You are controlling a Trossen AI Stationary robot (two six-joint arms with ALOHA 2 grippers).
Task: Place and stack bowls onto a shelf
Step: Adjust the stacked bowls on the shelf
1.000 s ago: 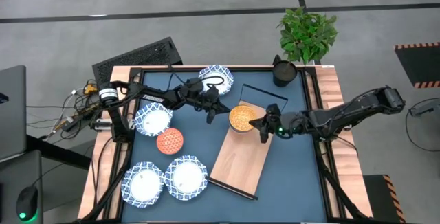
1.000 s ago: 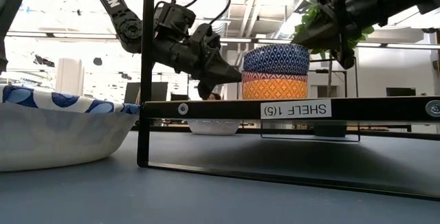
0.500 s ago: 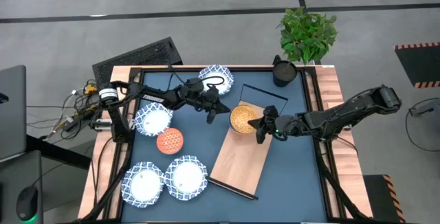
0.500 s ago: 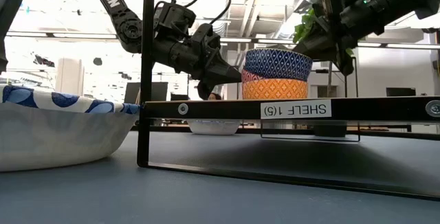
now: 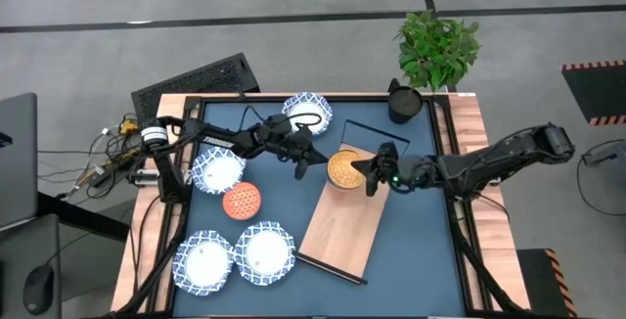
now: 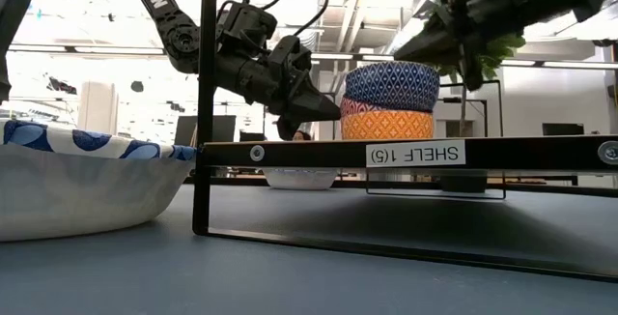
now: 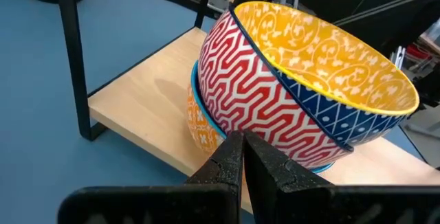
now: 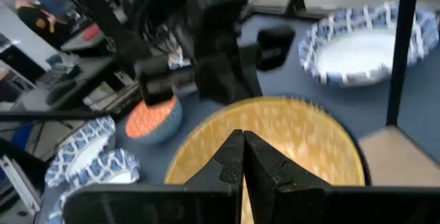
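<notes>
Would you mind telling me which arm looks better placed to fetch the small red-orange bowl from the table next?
Probably the left. Its gripper hangs beside the stacked bowls, nearer the red-orange bowl. The right gripper sits across the light-wood shelf, over the stack.

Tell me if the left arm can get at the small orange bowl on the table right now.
Probably yes. The orange bowl sits alone on open table, uncovered, on the left arm's side. The left gripper, shut, hangs beside the shelf.

Looks like a robotics lab or workshop: grey floor with black tape lines (image 5: 293, 18), loose cables (image 5: 108, 153) beside the desk (image 5: 421, 250), big open hall behind.
</notes>
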